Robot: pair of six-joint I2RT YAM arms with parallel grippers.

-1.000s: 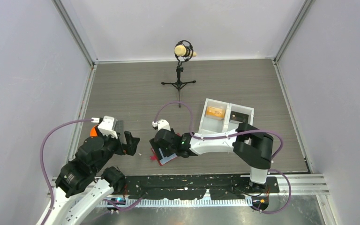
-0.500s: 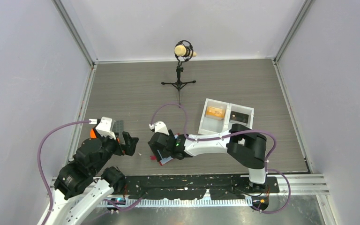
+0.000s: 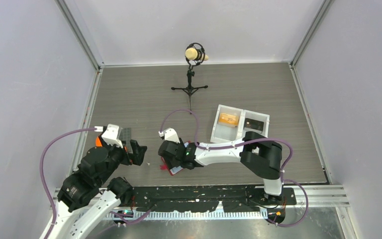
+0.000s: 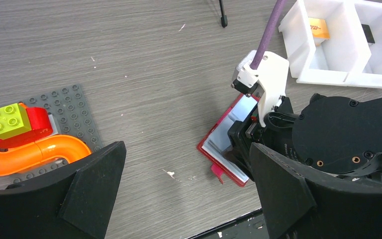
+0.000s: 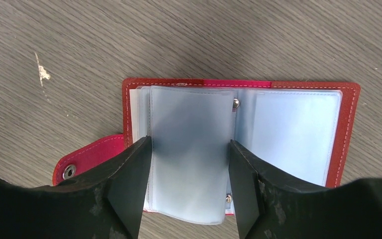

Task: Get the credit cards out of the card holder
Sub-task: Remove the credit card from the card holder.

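Close to the left edge of the table (image 3: 144, 99), toward its near left corner, a grey studded baseplate (image 4: 74, 107) is lying flat, carrying a curved orange tube (image 4: 30, 152), 1 lime-green brick (image 4: 9, 119) and a red piece (image 4: 37, 122) pressed against that brick. Just to its right, the left gripper (image 4: 189, 199) is hovering above the wood with its 2 fingers spread wide and nothing between them. Further right, near the middle of the near edge, the card holder (image 5: 288, 134) is lying open and flat, its red cover facing down and its pale blue-grey pockets facing up, with its pink-red snap tab (image 5: 87, 159) sticking out sideways onto the table. The right gripper (image 5: 189, 184) is reaching down right over it, jaws apart, with 1 finger on either side of a cloudy clear pocket leaf (image 5: 189, 149) beside the spine; whether the fingers are pressing on that leaf cannot be told, and no card is showing clearly inside the pockets. At the middle of the far edge a microphone stand (image 3: 190, 74) is standing upright. Right of centre, well apart from the holder, a white 2-compartment tray (image 4: 348, 74) is sitting with an orange block (image 4: 318, 27) in its left compartment and a dark grey card (image 4: 368, 34) in its right one.
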